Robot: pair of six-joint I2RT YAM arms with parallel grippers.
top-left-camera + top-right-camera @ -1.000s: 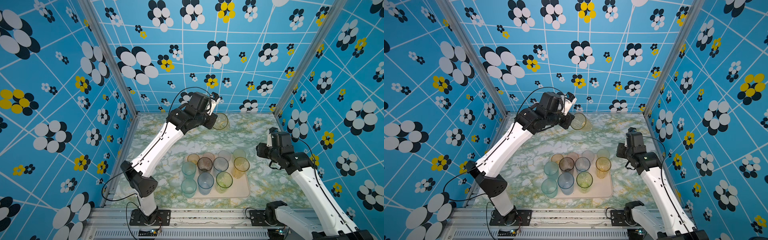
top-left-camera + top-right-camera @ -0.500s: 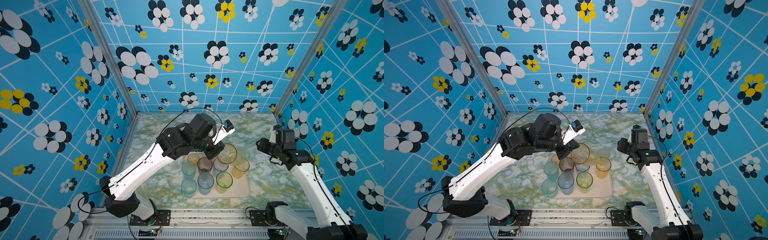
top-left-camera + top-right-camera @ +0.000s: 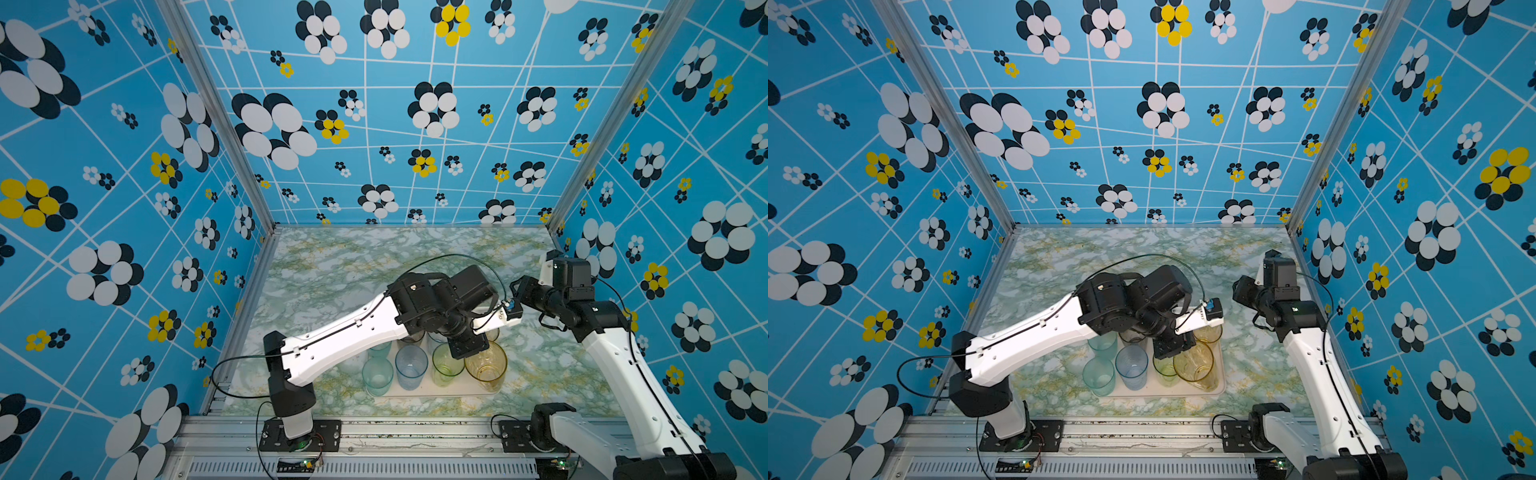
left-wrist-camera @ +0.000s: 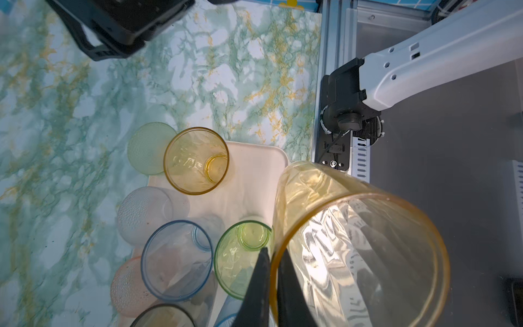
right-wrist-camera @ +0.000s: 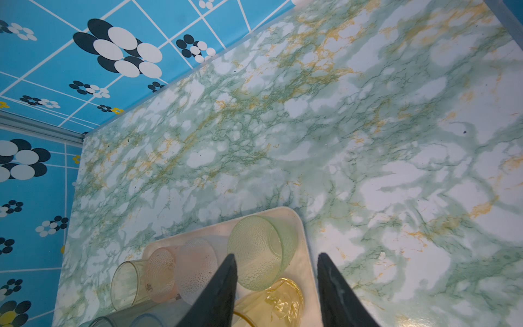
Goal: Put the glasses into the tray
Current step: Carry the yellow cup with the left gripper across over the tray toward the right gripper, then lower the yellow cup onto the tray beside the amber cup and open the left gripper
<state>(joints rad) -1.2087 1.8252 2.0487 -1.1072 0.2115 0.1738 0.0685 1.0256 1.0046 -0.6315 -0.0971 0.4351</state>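
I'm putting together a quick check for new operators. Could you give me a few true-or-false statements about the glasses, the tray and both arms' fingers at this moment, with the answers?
1. The left fingers pinch the rim of an amber glass. True.
2. The right fingers hold a green glass. False: they stand open and hold nothing.
3. The tray is bare. False: several glasses stand in it, a blue glass among them.
4. In both top views, the amber glass is at the tray's near right corner. True.
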